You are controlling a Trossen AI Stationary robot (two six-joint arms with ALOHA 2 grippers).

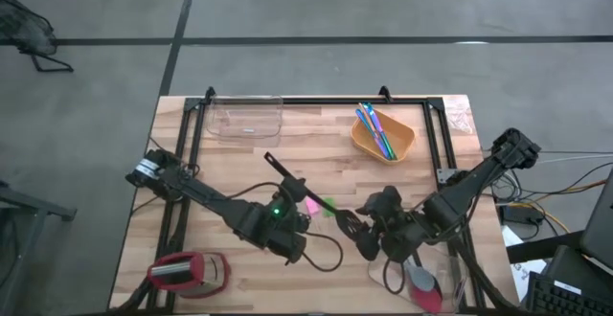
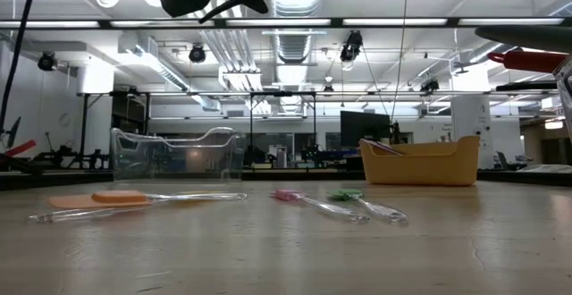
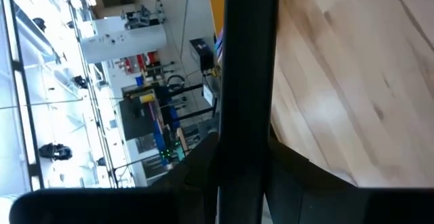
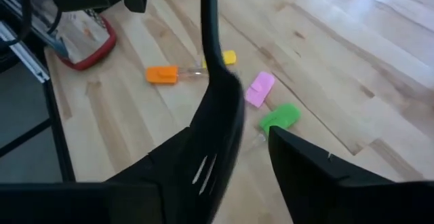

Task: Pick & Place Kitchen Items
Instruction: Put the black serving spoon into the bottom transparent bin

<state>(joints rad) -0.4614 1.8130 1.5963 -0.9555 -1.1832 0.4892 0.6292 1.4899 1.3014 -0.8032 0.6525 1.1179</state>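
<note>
One long black slotted spoon (image 1: 330, 209) is lifted above the table's middle, its handle end (image 1: 268, 158) pointing far-left. My left gripper (image 1: 299, 211) is shut on the handle. My right gripper (image 1: 362, 228) is open, with the spoon's slotted head (image 4: 220, 142) between its fingers. Pink (image 4: 260, 88), green (image 4: 279, 117), yellow (image 4: 229, 58) and orange (image 4: 163, 75) pieces lie on the table below. The blue, green and purple sticks (image 1: 375, 129) lie in the orange tub (image 1: 402, 144). A red-headed spatula (image 1: 424, 292) sits at the near right. My left gripper pinches the spoon's handle (image 3: 247, 115) between its two fingers, about midway along. The fingers lie across the handle, roughly level, pointing toward the far right. The spoon is clear of the table. My right gripper has the head beside one finger (image 4: 176, 176), with a gap to the other; I cannot tell whether it touches.
A clear tub (image 1: 244, 120) stands at the far left of the table. A squat red-and-black object (image 1: 187, 270) sits at the near left. A clear container (image 1: 450, 268) at the near right holds the red spatula. A black frame (image 1: 316, 101) runs along the table's far edge.
</note>
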